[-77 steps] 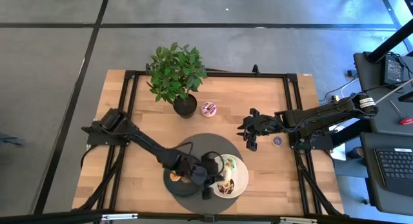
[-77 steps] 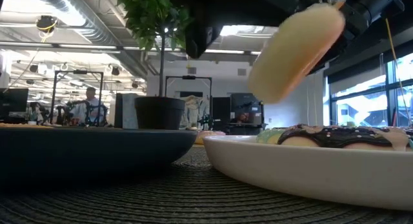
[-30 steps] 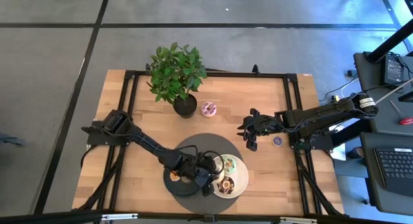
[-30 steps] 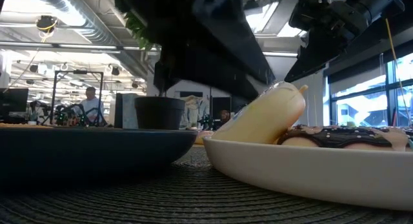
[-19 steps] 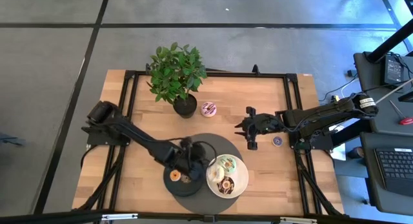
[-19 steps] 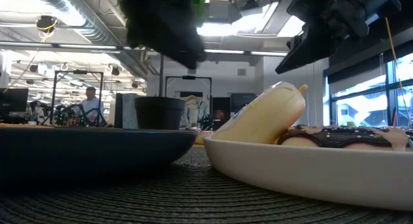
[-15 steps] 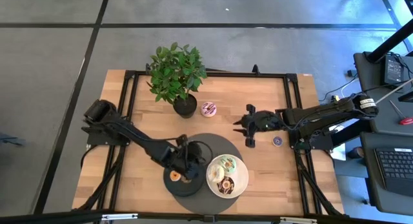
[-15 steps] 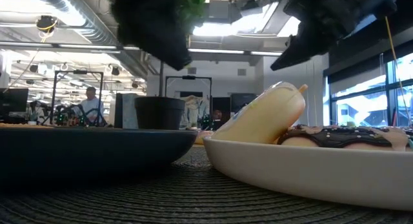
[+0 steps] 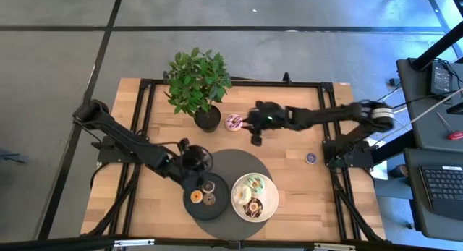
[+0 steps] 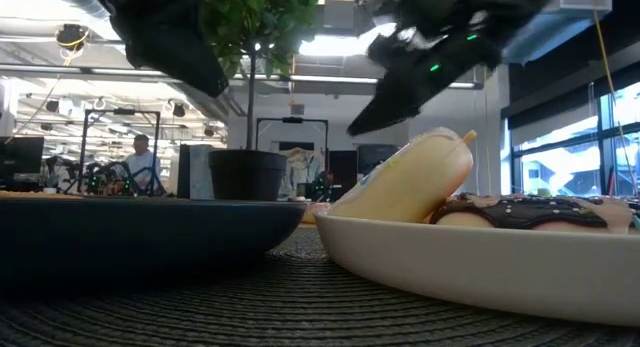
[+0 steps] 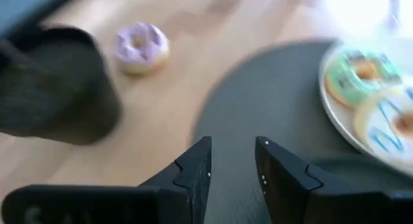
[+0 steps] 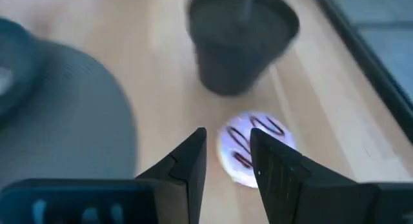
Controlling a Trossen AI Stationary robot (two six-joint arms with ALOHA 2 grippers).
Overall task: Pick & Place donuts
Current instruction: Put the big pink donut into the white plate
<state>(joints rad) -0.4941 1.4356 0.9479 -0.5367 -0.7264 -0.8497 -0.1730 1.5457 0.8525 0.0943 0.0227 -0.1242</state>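
Right end effector point(image 9: 255, 132), fingers narrowly parted and gripping nothing, reaches over the bench point(image 9: 289, 106) just beside the pink donut point(image 9: 234, 121), which lies on bare wood near the black plant pot point(image 9: 207, 118). In the right wrist view this donut point(image 12: 253, 148) shows just beyond the fingertips. Left end effector point(image 9: 194, 158), likewise slightly open and empty, hangs over the edge of the round dark mat point(image 9: 233, 180). On the mat, a black plate point(image 9: 217, 195) carries three tiny donuts point(image 9: 196, 197), one orange and two brown; the white plate point(image 9: 269, 202) beside it holds a green donut point(image 9: 254, 184) and a chocolate donut point(image 9: 252, 207). A tiny purple donut point(image 9: 310, 158) lies apart, near the bench's right edge.
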